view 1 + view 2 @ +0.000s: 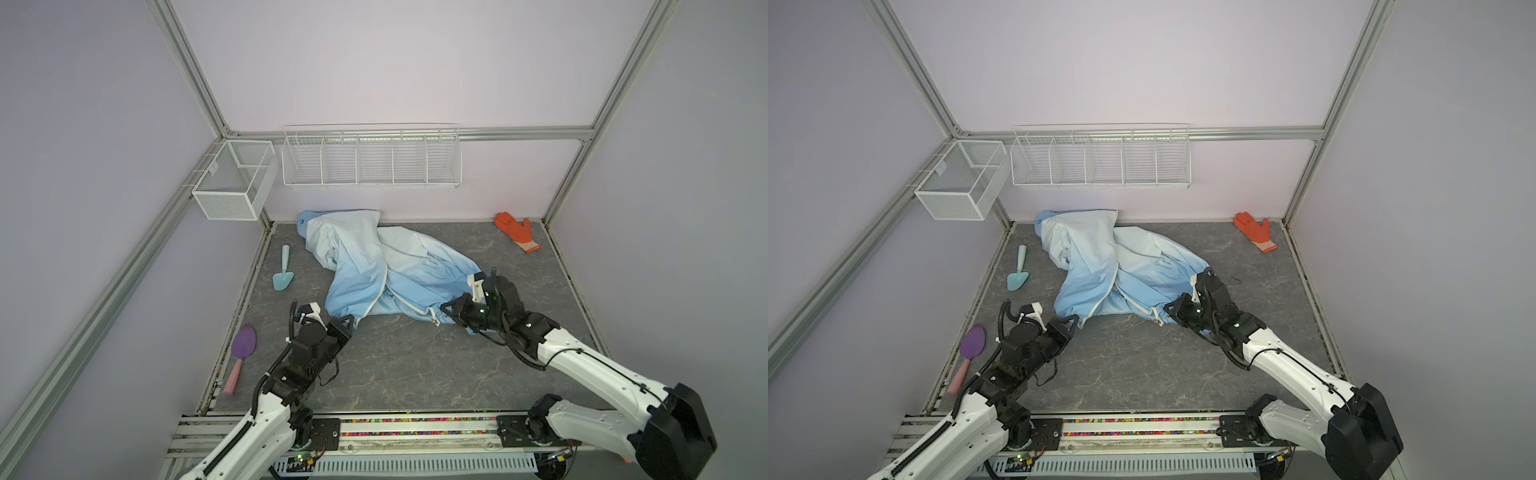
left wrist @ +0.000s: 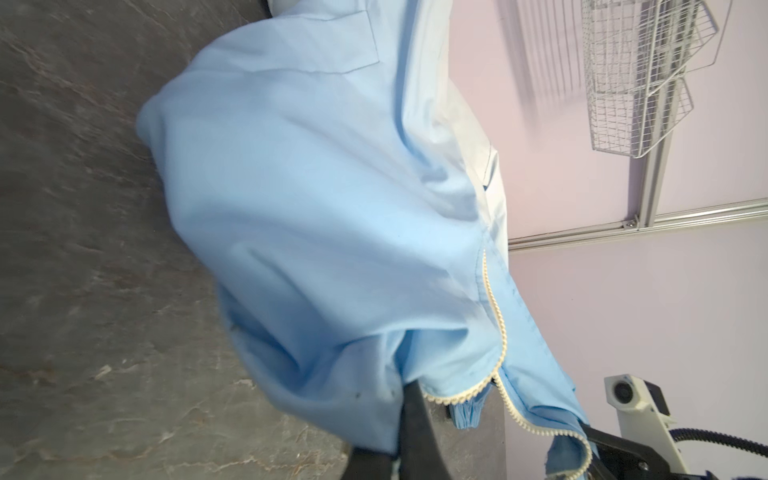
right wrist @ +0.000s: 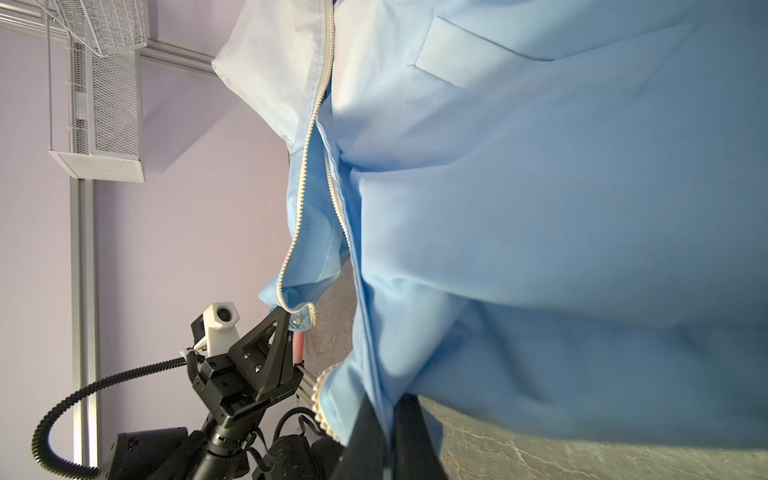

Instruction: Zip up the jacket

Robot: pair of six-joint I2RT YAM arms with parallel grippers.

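A: Two grips, what is held?
B: The jacket [image 1: 374, 266] hem is pinched by the left claw [image 1: 350, 321] and the right claw [image 1: 445, 310], either side of the part-open zipper [image 1: 386, 275]. It is heaped on the surface [image 1: 395, 374], toward the back.

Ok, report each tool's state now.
Left tool: closed, holding the jacket by its hem corner.
Right tool: closed, holding the jacket's hem.
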